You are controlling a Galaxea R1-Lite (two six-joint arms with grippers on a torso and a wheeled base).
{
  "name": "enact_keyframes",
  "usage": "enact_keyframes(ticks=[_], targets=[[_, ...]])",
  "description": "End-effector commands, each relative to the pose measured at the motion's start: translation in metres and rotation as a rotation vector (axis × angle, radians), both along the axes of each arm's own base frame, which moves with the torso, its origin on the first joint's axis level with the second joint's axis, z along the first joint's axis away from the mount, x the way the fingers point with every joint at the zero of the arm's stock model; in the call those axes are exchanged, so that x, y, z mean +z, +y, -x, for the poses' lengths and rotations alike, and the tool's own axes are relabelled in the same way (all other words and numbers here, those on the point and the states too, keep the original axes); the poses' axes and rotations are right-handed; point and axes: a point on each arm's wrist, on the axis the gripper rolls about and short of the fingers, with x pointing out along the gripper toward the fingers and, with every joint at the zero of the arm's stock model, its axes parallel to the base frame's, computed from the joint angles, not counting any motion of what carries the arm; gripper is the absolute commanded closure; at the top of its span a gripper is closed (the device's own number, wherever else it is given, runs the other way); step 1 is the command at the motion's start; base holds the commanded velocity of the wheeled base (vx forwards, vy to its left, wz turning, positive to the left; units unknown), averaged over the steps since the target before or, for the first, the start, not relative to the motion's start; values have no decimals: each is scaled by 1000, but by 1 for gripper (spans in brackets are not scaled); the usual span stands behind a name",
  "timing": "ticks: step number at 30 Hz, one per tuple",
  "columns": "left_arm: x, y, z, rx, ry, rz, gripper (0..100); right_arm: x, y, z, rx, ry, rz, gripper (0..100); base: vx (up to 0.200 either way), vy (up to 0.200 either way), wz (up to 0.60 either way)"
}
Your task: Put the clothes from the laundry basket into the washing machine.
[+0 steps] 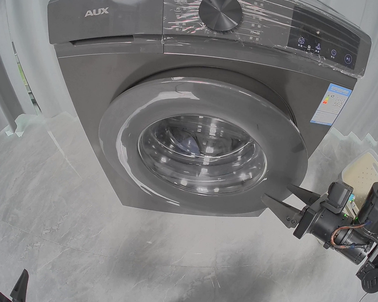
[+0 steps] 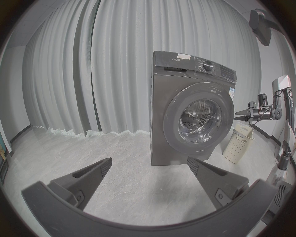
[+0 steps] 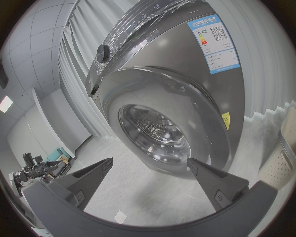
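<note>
Grey washing machine (image 1: pixel 95 72) | right end effector (image 1: pixel 276 193) spread, empty, beside its door (image 1: pixel 126 122) | left end effector (image 1: pixel 8 261) spread, empty, low

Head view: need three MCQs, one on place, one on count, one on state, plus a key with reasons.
1. Where is the laundry basket relative to the washing machine?
A. On top of it
B. Beside it, on the robot's right
C. Beside it, on the robot's left

2. How many round dials does the machine have?
A. One
B. Two
C. Three

3. What state is the right claw in?
A. Shut on a garment
B. Shut on a door handle
C. Open, holding nothing

Key:
1 B, the basket stands off the machine's right side in the head view.
2 A, a single dial sits at the middle of the top front.
3 C, its fingers are spread with nothing between them.
</note>
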Motion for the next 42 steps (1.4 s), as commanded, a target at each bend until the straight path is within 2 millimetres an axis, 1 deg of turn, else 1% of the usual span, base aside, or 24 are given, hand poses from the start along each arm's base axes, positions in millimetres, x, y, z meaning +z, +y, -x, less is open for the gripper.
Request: enact_keyframes(ticks=[1,3,9,15,20,23,26,27,28,29,31,33,35,37,38,39,41,42], targets=[[-4,0,0,0,1,1,0,3,1,-1,-2,-21,-10,0,200,0,0],[-4,0,0,0,1,1,0,4,1,-2,-4,-26,-13,0,200,0,0],[-4,0,0,0,1,1,0,18,4,-9,-31,-93,-51,0,200,0,0],[-4,0,0,0,1,1,0,28,4,-15,-76,-134,-73,0,0,0,0],[-4,0,0,0,1,1,0,28,3,-15,-101,-136,-73,0,0,0,0],[-4,0,0,0,1,1,0,21,3,-11,-87,-113,-54,0,0,0,0],[-4,0,0,0,1,2,0,13,-1,1,-63,-89,-22,0,0,0,0],[-4,0,0,0,1,2,0,11,-3,15,-19,-99,4,0,0,0,0],[-4,0,0,0,1,1,0,10,-4,16,-15,-100,9,0,0,0,0],[-4,0,0,0,1,1,0,6,-10,33,37,-109,41,0,0,0,0],[-4,0,0,0,1,-1,0,1,-21,53,73,-119,69,0,0,0,0],[-4,0,0,0,1,1,0,-2,-29,69,76,-139,92,0,0,0,0],[-4,0,0,0,1,1,0,-6,-40,79,45,-151,111,0,0,0,0],[-4,0,0,0,1,1,0,2,-51,86,-35,-192,92,0,0,0,0],[-4,0,0,0,1,1,0,2,-51,86,-35,-192,92,0,0,0,0],[-4,0,0,0,1,1,0,8,-70,92,-169,-228,88,0,0,0,0],[-4,0,0,0,1,1,0,9,-81,98,-251,-232,102,0,0,0,0],[-4,0,0,0,1,1,0,9,-84,100,-266,-234,105,0,0,0,0]])
